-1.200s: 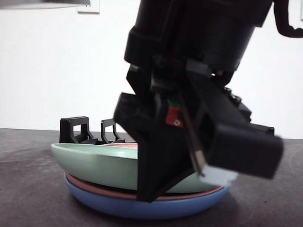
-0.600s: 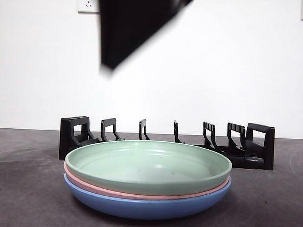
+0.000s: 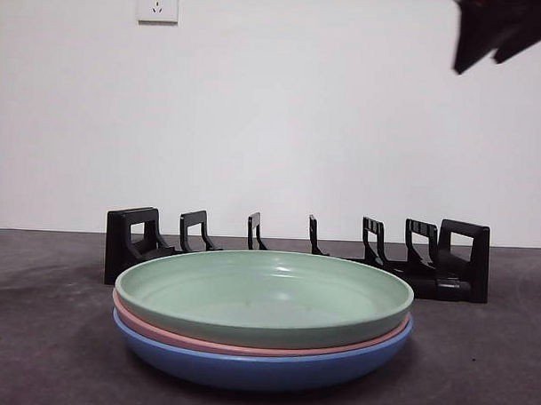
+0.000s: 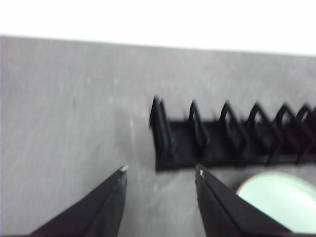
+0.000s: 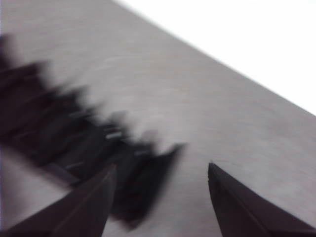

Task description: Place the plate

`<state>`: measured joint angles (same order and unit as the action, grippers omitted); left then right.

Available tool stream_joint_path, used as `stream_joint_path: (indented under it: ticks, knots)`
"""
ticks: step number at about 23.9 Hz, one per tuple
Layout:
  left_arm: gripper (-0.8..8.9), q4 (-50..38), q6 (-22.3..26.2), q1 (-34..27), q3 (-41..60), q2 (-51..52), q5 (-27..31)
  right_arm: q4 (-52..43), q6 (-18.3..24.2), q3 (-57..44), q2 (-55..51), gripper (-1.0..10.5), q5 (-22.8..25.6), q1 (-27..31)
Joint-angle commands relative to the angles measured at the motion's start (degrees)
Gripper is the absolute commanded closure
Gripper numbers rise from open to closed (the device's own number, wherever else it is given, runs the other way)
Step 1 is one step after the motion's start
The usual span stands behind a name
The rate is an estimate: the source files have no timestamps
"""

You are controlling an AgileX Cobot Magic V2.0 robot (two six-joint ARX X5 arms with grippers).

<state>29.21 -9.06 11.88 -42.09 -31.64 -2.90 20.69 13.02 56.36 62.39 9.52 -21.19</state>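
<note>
Green plate (image 3: 265, 296): lies flat, bowl upward, topping a stack on a pink plate (image 3: 159, 334) and a blue plate (image 3: 256, 366); round, so no long axis shows.
Position: on the dark table (image 3: 35, 336), just in front of the black slotted rack (image 3: 295, 252).
Left gripper (image 4: 160, 173): jaws spread, holding nothing, above the table near the rack's end.
Right gripper (image 5: 160, 170): jaws spread and empty, view blurred; seen as a black tip at the front view's top right.
Change: half a second ago a dark arm hung top centre; it has withdrawn, and the stack has not moved.
</note>
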Motion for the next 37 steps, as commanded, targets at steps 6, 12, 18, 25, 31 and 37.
stream_joint_path:
  ticks: [6,12,18,25,31,37]
  knots:
    - [8.34,-9.03,-0.74,0.13,-1.14,-4.70,-0.87,-0.59,-1.03,0.66,0.46,9.2,-0.55,5.86]
    - [8.06,-7.65,-0.66,0.13,-1.14,-4.61,-2.78,1.11,-2.23,0.66,0.37,9.2,-2.14,5.68]
    - [8.06,-7.28,-0.66,0.13,-1.14,-3.85,-2.78,0.50,-2.23,0.66,0.39,9.2,-2.03,5.68]
    - [8.06,-7.96,3.13,0.11,-1.03,-3.76,-2.49,-1.18,-2.23,0.66,0.37,9.2,-2.05,5.68]
    - [8.06,-16.09,14.67,-1.46,13.77,9.03,0.24,-2.67,-2.23,0.66,0.37,9.2,-2.05,5.68]
    - [8.06,-25.00,11.28,-6.60,35.28,27.45,4.63,-2.71,-2.23,0.66,0.37,9.2,-2.05,5.68]
